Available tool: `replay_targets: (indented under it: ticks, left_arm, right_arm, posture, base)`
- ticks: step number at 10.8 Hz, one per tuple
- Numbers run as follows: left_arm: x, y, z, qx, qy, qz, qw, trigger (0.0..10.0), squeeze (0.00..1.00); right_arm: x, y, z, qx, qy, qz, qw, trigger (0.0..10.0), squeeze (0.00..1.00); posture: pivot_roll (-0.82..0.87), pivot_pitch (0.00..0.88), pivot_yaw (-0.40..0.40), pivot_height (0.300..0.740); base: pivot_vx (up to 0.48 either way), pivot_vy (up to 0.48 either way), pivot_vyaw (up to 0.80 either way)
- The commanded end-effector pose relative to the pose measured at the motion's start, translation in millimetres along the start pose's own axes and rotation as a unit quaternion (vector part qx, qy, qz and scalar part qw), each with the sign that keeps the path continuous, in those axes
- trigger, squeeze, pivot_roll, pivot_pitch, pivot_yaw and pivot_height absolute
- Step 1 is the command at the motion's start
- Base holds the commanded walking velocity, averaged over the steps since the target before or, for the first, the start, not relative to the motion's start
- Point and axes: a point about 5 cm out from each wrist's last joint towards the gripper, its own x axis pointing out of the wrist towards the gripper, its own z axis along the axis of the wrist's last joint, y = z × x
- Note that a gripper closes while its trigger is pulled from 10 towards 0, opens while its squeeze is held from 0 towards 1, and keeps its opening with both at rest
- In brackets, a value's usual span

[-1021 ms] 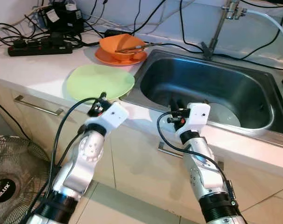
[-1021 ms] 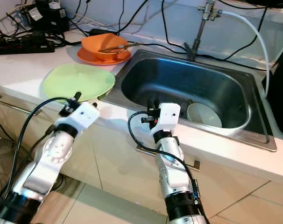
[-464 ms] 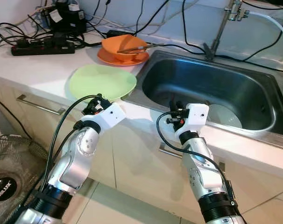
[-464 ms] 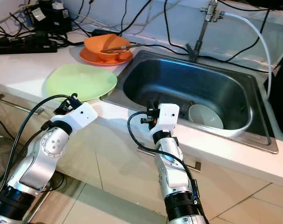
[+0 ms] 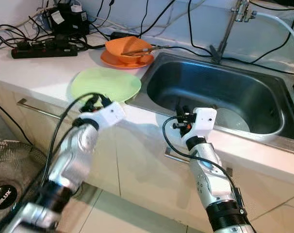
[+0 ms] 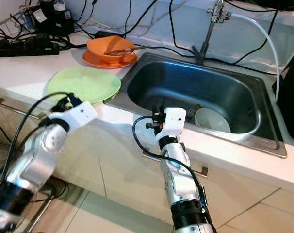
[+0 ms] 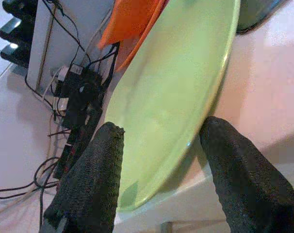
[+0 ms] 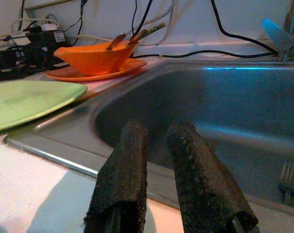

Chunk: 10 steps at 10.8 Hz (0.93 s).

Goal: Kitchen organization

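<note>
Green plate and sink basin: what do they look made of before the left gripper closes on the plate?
The green plate looks like matte plastic or melamine: flat even colour, thin rim, soft sheen; glazed ceramic can't be ruled out. The sink looks like brushed stainless steel: grey metallic walls with blurred reflections. The left gripper is open, fingers straddling the plate's near edge.

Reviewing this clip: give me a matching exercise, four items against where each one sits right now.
Items:
1. green plate
2. orange bowl
3. white bowl
4. power strip

Places:
A. inside the sink
B. on the orange plate
C. counter's back left, among cables
D. counter, just ahead of the left gripper

Pairs: 1-D, 2-B, 3-A, 4-C
</note>
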Motion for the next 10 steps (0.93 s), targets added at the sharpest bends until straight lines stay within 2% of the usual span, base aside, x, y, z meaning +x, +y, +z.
replay_targets:
  ticks: [1,2,5,6,10]
  left_arm:
    - [2.4,-2.1,1.4,0.01,0.003,-0.012,1.0,10.0,0.0]
    - [8.7,0.2,2.4,0.016,0.005,-0.011,1.0,10.0,0.0]
    - [14.2,-7.0,-1.4,0.032,0.016,-0.029,0.999,10.0,0.0]
    - [14.5,-8.5,-1.3,0.034,0.015,-0.034,0.999,0.0,0.0]
    - [12.8,-15.6,4.1,0.03,0.001,-0.046,0.998,0.0,0.0]
  right_arm:
    - [-0.9,-1.0,1.2,0.001,0.001,-0.004,1.0,10.0,0.0]
    - [-1.3,-0.2,1.5,0.002,0.002,-0.003,1.0,10.0,0.0]
    - [-5.5,1.5,0.1,0.003,0.006,-0.003,1.0,10.0,0.0]
    - [-6.5,1.6,-0.4,0.003,0.008,-0.004,1.0,10.0,0.0]
    - [-7.3,-0.8,-0.4,0.003,0.014,-0.011,1.0,10.0,0.0]
  posture:
    - [0.13,0.049,-0.04,0.74]
    - [0.13,0.059,-0.039,0.74]
    - [0.12,0.09,-0.036,0.74]
    - [0.12,0.1,-0.035,0.74]
    - [0.11,0.114,-0.032,0.74]
  base:
    - [0.0,0.0,0.0]
    - [0.0,0.0,0.0]
    - [0.0,0.0,0.0]
    - [0.0,0.0,0.0]
    - [0.0,0.0,0.0]
